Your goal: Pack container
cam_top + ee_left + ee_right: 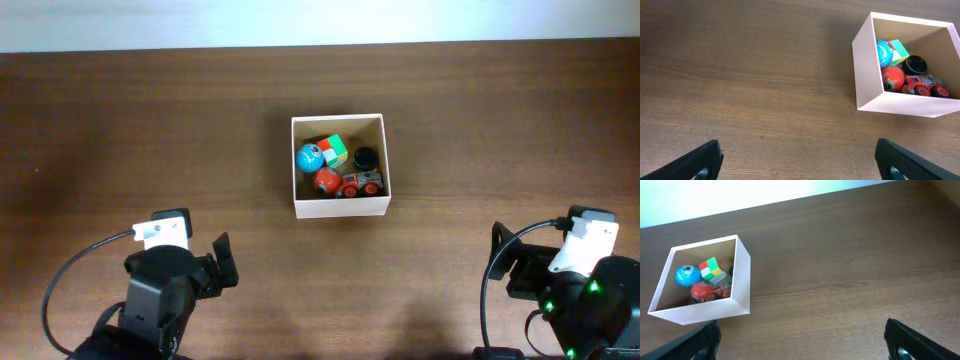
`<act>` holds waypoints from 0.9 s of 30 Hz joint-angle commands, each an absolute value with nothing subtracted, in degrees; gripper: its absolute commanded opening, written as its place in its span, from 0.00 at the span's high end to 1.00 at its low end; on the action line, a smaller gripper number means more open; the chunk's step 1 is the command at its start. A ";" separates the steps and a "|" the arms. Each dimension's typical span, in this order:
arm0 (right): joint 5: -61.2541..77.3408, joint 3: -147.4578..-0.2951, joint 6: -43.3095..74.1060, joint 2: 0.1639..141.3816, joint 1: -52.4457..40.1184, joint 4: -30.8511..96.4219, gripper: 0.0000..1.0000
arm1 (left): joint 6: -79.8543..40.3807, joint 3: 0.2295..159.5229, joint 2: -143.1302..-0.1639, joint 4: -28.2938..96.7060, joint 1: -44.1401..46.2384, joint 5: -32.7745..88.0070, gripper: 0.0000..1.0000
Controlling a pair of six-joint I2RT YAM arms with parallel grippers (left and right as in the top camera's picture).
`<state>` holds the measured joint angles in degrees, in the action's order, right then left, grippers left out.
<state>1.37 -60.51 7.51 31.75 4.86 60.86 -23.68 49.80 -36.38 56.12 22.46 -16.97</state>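
Observation:
The container (340, 207), a square white box with a tan inside, sits at the middle of the table. It holds a blue ball (309, 156), a colour cube (335, 150), a black round piece (365, 157), a red ball (326, 181) and a red toy car (361, 184). It also shows in the left wrist view (867, 75) and the right wrist view (742, 275). My left gripper (800, 167) is open and empty, near the front left. My right gripper (802, 342) is open and empty, near the front right. Both are well apart from the box.
The brown wooden table (150, 120) runs to a pale back edge (320, 25). The two arm bases stand at the front corners.

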 commanded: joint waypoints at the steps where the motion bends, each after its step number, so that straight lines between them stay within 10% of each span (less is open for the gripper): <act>1: 0.64 -60.53 7.55 31.64 5.28 60.75 0.01 | -24.43 49.47 -36.40 56.05 22.44 -17.82 0.01; 27: 0.64 -60.53 7.55 31.64 5.28 60.75 0.01 | -24.40 48.88 -36.12 55.44 18.04 -15.81 0.01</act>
<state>1.37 -60.51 7.51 31.77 4.86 60.84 -23.66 49.80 -36.38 56.29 21.39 -16.82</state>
